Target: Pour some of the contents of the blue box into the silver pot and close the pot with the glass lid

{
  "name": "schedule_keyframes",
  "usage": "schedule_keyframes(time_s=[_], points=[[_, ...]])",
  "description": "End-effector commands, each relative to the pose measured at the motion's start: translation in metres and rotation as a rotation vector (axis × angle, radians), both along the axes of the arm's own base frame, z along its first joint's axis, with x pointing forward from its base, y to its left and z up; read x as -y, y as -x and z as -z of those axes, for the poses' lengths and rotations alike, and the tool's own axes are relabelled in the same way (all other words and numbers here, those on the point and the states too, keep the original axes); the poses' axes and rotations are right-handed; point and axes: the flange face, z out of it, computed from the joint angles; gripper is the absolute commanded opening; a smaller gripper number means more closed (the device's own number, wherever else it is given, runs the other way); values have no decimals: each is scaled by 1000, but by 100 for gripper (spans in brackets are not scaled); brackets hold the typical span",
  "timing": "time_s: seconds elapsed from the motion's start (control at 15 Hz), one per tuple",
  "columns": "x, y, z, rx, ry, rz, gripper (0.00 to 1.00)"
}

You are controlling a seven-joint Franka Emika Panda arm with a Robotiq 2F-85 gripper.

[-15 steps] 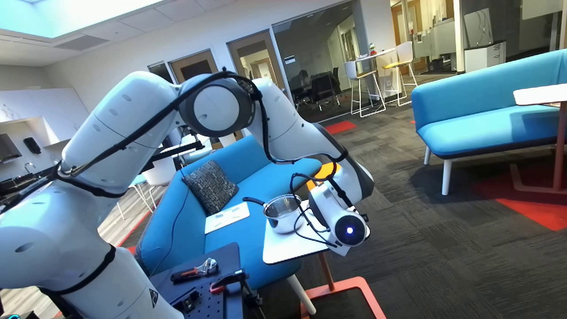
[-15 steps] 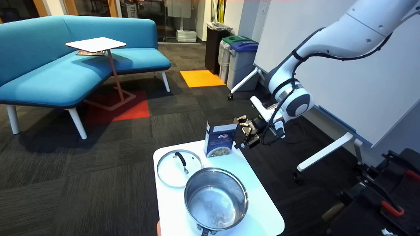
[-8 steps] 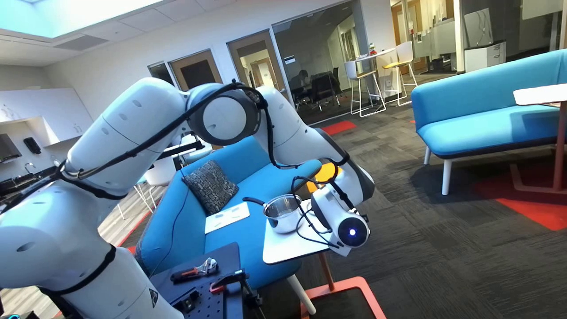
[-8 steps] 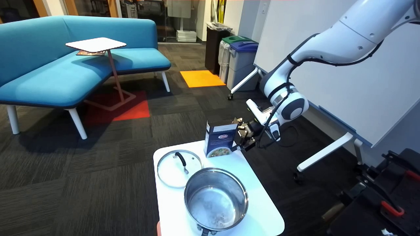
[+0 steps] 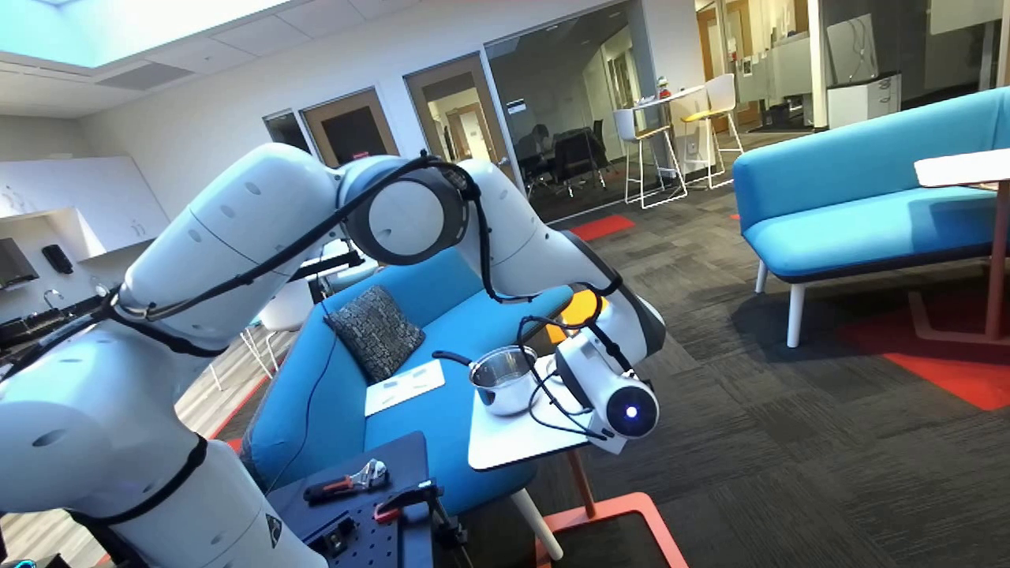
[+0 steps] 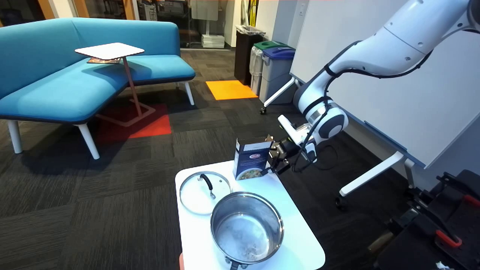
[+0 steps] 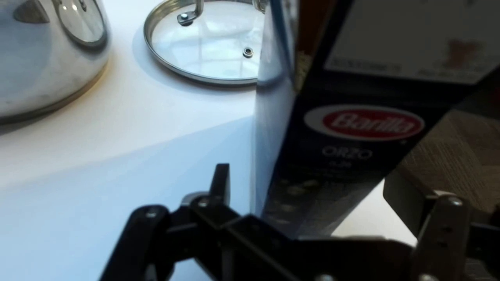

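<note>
The blue box (image 6: 253, 159) stands upright with its top open at the table's far corner; its printed front fills much of the wrist view (image 7: 343, 152). My gripper (image 6: 268, 155) is open at the box's side, low down. In the wrist view the gripper's (image 7: 314, 191) fingers stand on either side of the box, with gaps showing. The silver pot (image 6: 245, 228) is open and empty; it also shows in an exterior view (image 5: 509, 396) and the wrist view (image 7: 50, 58). The glass lid (image 6: 198, 195) lies flat beside pot and box, also in the wrist view (image 7: 211, 47).
The small white table (image 6: 296, 240) carries all three things, close together. A blue sofa (image 5: 465, 327) stands beside it. A whiteboard (image 6: 393, 75) stands behind the arm. A dark bench (image 5: 394, 465) with an adjustable wrench (image 5: 347, 481) is near the robot's base.
My gripper has moved towards the box, leftward in an exterior view, and one finger now overlaps the box's lower edge there. The box, pot and lid have not moved.
</note>
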Motion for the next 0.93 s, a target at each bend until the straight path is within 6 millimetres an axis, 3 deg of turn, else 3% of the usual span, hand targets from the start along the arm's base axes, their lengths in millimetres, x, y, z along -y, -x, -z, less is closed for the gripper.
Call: schedule_keyframes(time_s=[0.0, 0.13, 0.2, 0.33, 0.73, 0.87], points=[[-7, -7, -1, -7, -31, -14, 100], [-8, -8, -1, -7, -35, -26, 98], [-9, -7, -1, -6, -32, -34, 74], [-9, -8, -1, -2, -29, -43, 71], [-8, -11, -6, 12, -23, -57, 25], [-8, -13, -9, 21, -23, -64, 20]])
